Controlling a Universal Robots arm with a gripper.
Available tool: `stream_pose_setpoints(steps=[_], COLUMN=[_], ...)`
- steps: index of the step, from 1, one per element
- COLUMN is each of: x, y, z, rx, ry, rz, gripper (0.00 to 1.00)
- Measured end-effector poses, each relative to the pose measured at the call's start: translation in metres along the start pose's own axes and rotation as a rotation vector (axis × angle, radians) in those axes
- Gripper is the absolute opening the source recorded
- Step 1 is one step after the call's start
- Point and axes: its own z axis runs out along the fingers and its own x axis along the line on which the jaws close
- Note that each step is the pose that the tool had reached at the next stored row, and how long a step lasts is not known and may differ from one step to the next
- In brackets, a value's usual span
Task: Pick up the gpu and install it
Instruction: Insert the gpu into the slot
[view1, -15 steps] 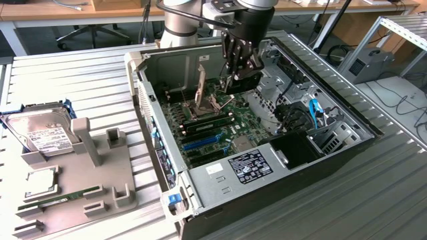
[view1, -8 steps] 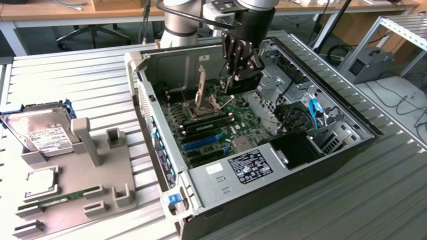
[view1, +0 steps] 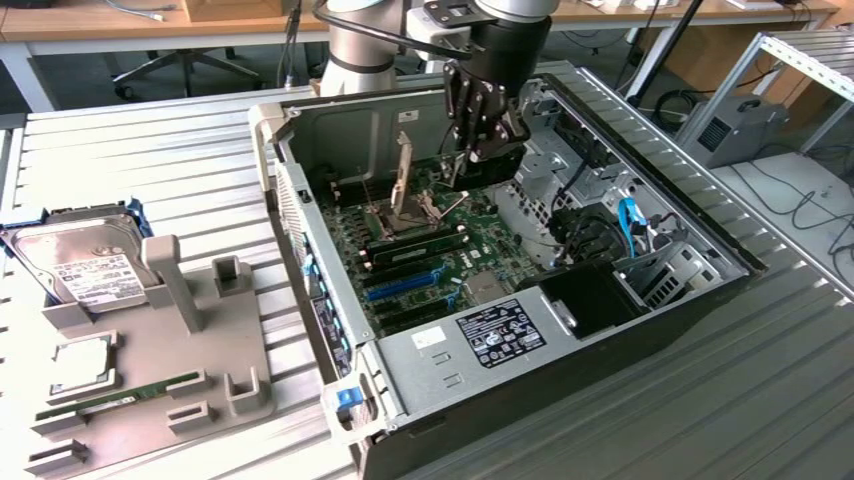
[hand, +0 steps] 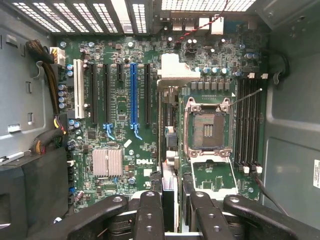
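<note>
Install step. Pincer (hand: 170, 200) half-closed on gpu (hand: 167, 170), edge-on over motherboard (hand: 115, 130), beside blue slot (hand: 133, 95). Seating needs edge-to-slot alignment.

Bench (view1: 160, 140) is ribbed grey metal, slats running across the top. Open PC case (view1: 667, 215) lies on its side on it, toward the exterior view's right. Grey parts holder (view1: 200, 370) sits flat on the bench at the exterior view's left, just beside the case. A hard drive in its blue caddy (view1: 74, 255) lies at the holder's far end.
</note>
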Motion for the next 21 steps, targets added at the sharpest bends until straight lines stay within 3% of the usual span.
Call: stream_pose_setpoints(steps=[21], x=[0.0053], y=[0.0000], z=[0.0007], rx=[0.0000], ry=[0.0000], rz=[0.000], gripper=[0.26])
